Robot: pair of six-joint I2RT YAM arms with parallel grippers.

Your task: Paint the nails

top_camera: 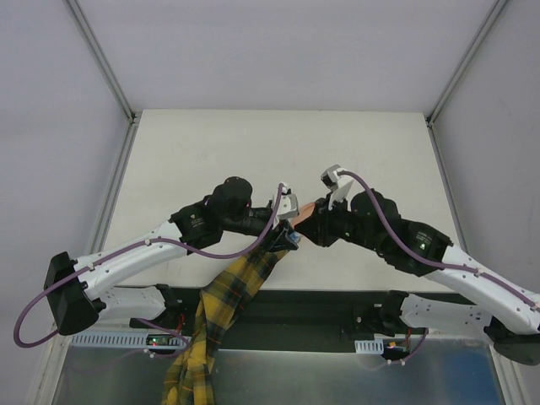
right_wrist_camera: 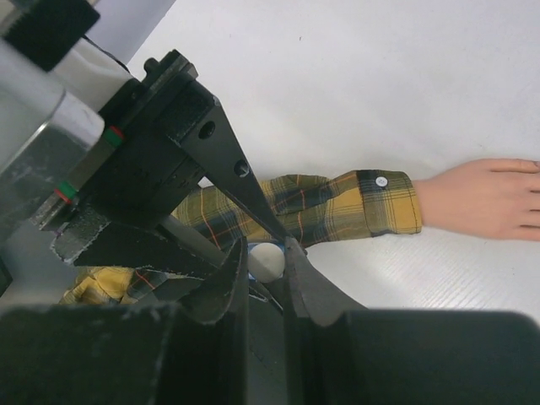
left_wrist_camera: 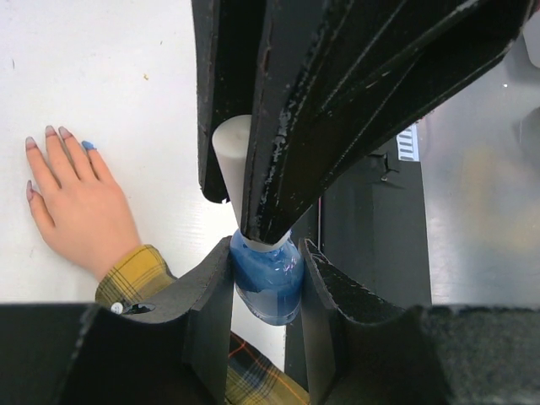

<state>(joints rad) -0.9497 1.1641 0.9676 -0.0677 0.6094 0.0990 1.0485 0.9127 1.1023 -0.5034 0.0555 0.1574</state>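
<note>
Where nails (left_wrist_camera: 51, 132) rest, white table (top_camera: 253, 143) (pale walls (top_camera: 253, 51)).

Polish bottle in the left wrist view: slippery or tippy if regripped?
Probably slippery: the polish bottle has a rounded, glossy blue body pinched only at its sides by the left gripper, so it could twist. Likely tippy if set down: the tall white cap, clamped by the right gripper, adds height above that small body.

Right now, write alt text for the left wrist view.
The left gripper clamps a blue polish bottle while the right gripper grips its white cap from above. Left of them, a peach hand in a yellow plaid sleeve lies on the table, one nail blue.
</note>
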